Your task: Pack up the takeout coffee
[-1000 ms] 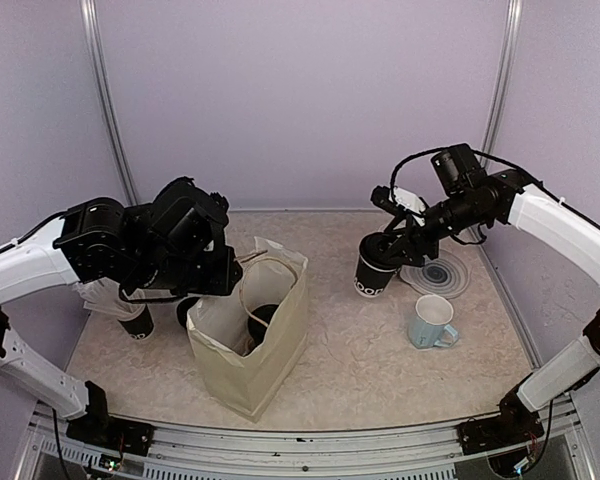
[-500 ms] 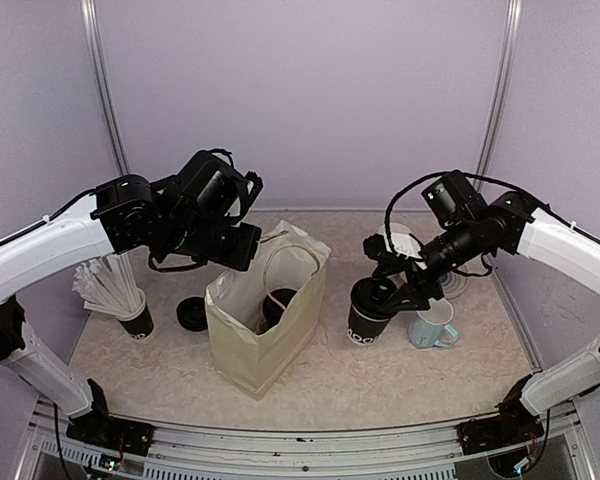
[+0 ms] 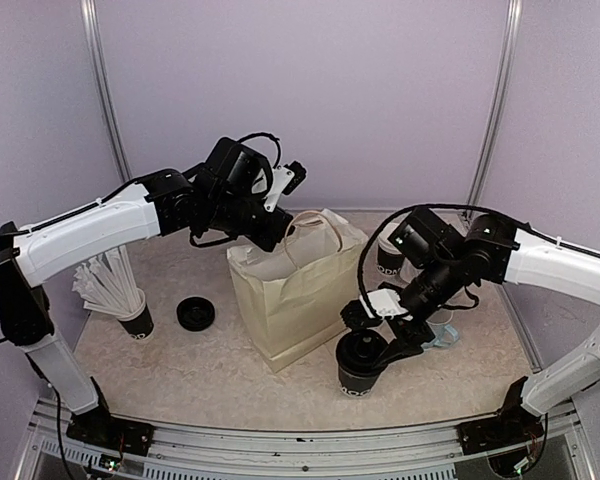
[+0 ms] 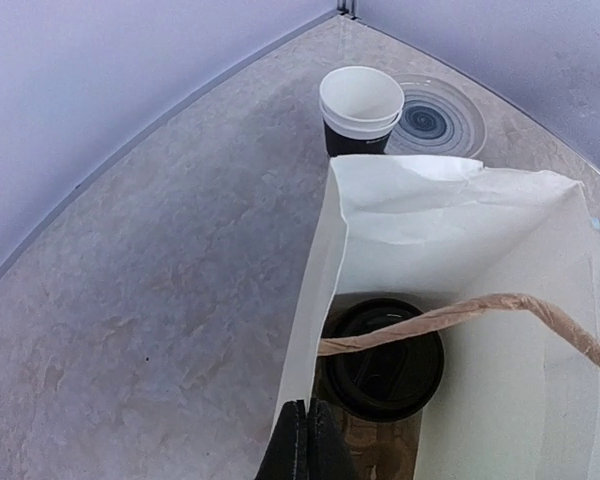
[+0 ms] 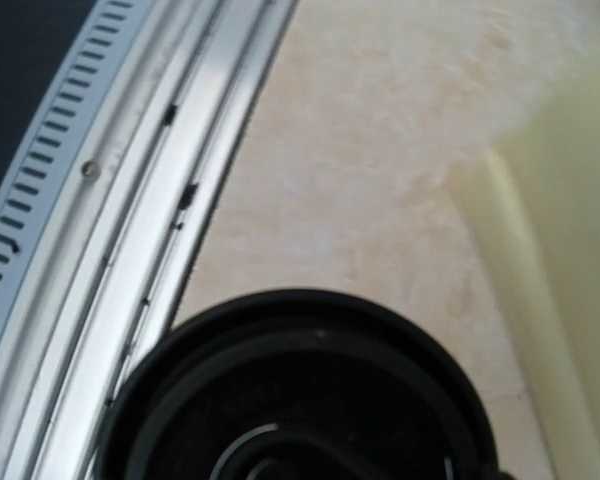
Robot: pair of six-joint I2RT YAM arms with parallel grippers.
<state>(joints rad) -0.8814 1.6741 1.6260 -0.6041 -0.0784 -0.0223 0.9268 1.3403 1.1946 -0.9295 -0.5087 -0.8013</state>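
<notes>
Bag (image 3: 300, 290) farther right, lidded cup (image 3: 360, 362) nearer front.

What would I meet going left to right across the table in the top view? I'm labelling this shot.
cup of white sticks → loose black lid → paper bag → lidded coffee cup → light-blue mug, mostly hidden by the arm.

White lettering stands low on the wall of the black lidded paper cup (image 3: 357, 374), at five o'clock from the cream paper bag (image 3: 300, 290) - a few rounded capitals show - too small to read with certainty.
</notes>
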